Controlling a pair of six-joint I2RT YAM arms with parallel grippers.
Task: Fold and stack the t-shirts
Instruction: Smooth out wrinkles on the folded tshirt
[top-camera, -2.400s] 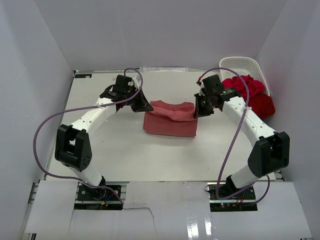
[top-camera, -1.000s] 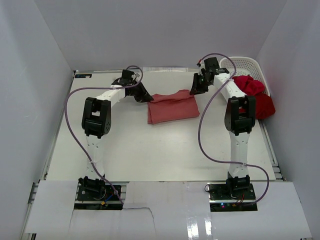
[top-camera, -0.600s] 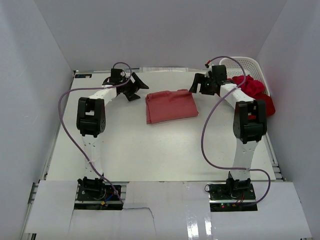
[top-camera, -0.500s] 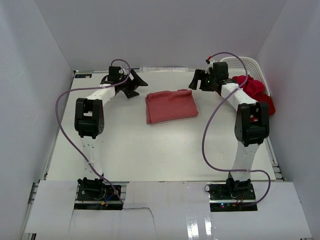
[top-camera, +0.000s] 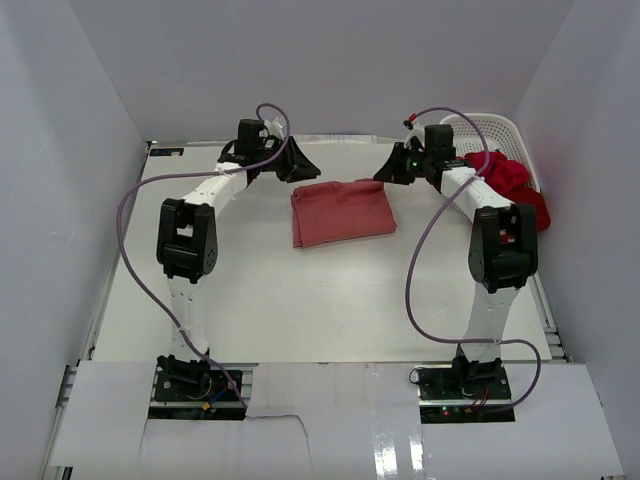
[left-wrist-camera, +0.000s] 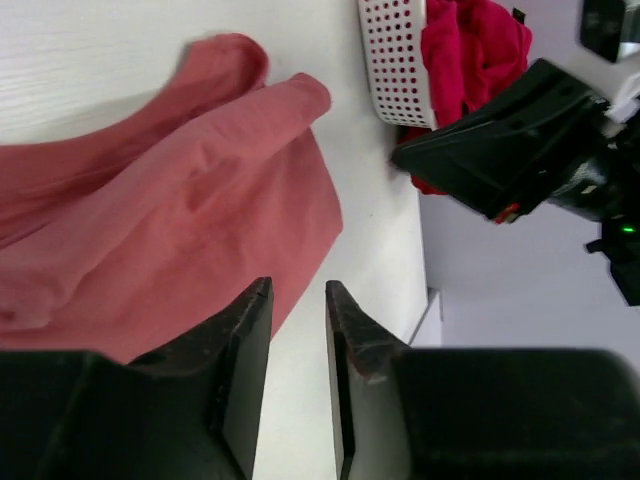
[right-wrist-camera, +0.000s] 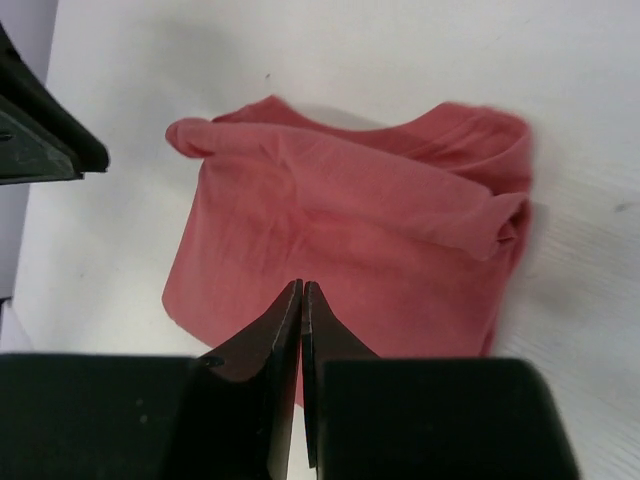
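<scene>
Left jaws slightly parted, right jaws closed (both empty); salmon t-shirt (top-camera: 342, 212) lies between them.

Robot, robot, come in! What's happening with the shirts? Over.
Left gripper slightly open, right gripper shut, both empty. Salmon t-shirt folded on table, not held. Red t-shirts heaped at basket. Nothing blocking.

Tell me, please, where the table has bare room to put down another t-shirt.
The widest bare patch of table lies nearer than the folded salmon-red t-shirt, between the left arm and the right arm. A narrower strip runs outside the left arm. Crowded: the far right corner, with the white basket and the crimson t-shirts.
</scene>
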